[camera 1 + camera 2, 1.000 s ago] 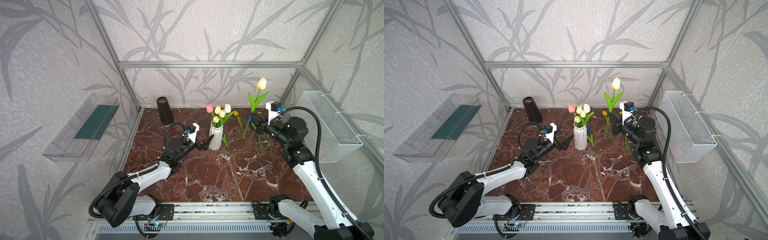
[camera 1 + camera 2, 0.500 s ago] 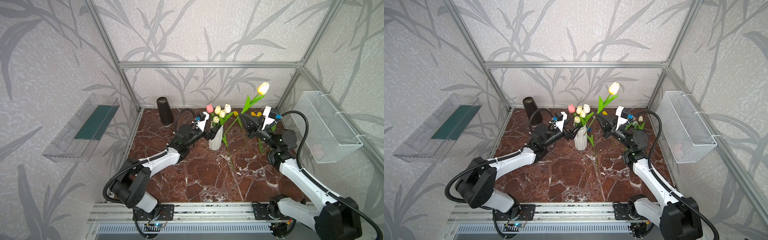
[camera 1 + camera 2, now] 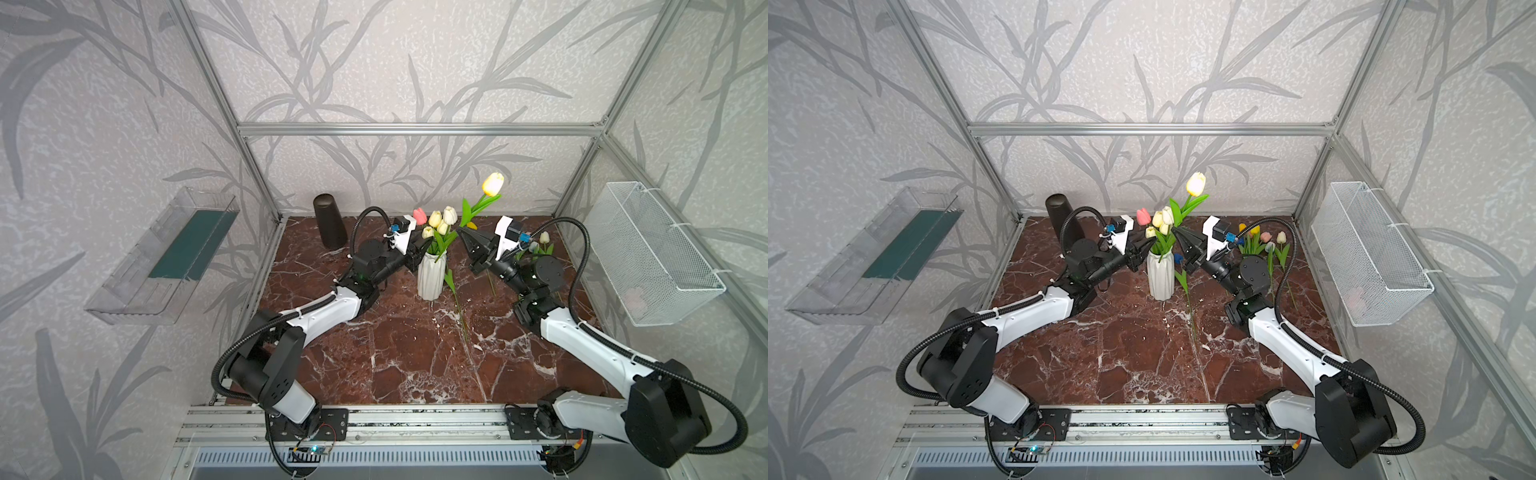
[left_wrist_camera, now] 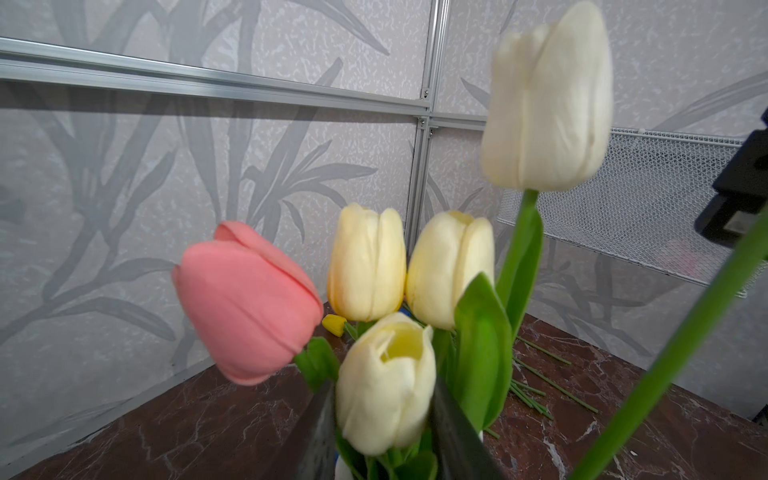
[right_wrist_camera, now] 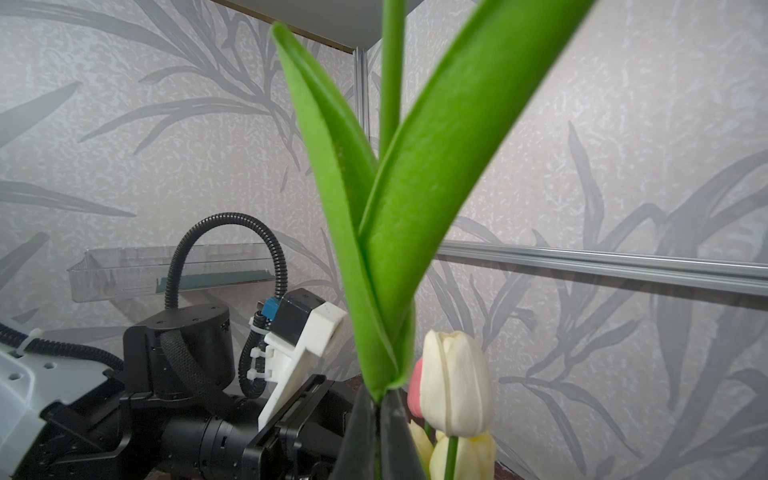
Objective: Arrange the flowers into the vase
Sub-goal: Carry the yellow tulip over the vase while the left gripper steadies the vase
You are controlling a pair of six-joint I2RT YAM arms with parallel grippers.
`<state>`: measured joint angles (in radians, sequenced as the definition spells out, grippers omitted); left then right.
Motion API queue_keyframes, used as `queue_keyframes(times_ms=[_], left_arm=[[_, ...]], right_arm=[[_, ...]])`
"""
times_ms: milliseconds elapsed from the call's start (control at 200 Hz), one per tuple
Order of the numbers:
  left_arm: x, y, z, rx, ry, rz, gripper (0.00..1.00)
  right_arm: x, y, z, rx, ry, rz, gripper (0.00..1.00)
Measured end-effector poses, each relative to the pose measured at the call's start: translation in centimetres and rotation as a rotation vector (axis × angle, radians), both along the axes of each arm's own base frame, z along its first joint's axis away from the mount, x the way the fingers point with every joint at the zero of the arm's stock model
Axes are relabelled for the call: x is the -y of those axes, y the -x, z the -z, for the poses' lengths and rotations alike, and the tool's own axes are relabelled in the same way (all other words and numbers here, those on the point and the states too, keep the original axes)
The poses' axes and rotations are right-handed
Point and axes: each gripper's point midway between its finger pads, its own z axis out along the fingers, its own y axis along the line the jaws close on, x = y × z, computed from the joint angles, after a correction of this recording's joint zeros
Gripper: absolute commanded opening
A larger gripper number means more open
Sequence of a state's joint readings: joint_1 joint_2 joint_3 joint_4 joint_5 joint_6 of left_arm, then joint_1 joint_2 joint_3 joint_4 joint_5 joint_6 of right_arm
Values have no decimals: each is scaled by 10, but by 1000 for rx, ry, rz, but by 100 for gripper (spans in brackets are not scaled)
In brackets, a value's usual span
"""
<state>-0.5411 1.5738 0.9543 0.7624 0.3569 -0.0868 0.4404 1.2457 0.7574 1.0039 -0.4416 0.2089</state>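
Left pincer (image 3: 424, 248): closing on the bunch (image 3: 440, 220) just above the mouth of the white ribbed vase (image 3: 431, 276), with a cream head between the fingers (image 4: 320, 436) in the left wrist view. Right pincer (image 3: 462, 235): pressed together on the stem of a yellow tulip (image 3: 493, 184), right at the base of its two leaves, just right of the bunch. Held tilted, head up and leaning right, highest of all the flowers. Lower end of that stem hidden, so cannot tell whether inside the vase.

In the vase, upright: one pink head (image 3: 419, 216) on the left, plus several cream and white ones. Vase itself standing toward the far middle of the brown marble worktop (image 3: 395, 353), between the two pincers. Just right of the vase, lying flat: a blue tulip (image 3: 1178, 258), stem running toward the near side. At the far right, behind the right arm: loose tulips (image 3: 1258, 235), yellow, pink and white among them. In the far left corner, a black cylinder (image 3: 330, 226). On the right wall, a wire basket (image 3: 648, 253).
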Motion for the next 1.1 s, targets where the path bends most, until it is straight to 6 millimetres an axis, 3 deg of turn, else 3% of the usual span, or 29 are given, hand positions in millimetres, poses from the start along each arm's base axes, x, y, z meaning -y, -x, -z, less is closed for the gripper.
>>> queue_keyframes(times_ms=[280,455,795,1100], left_arm=[[1,-1,-3,3,4,7,36],[1,-1,-3,-3,12,10,30],[3,-4,-14,9,38,15,26],[5,-2,-19,9,52,30,27]], right_arm=[[4,-3,-17,47,-18,44,0],[4,-5,-23,69,-21,55,0],[-8,-31,11,4,32,66,0],[-18,-33,19,-14,80,50,0]])
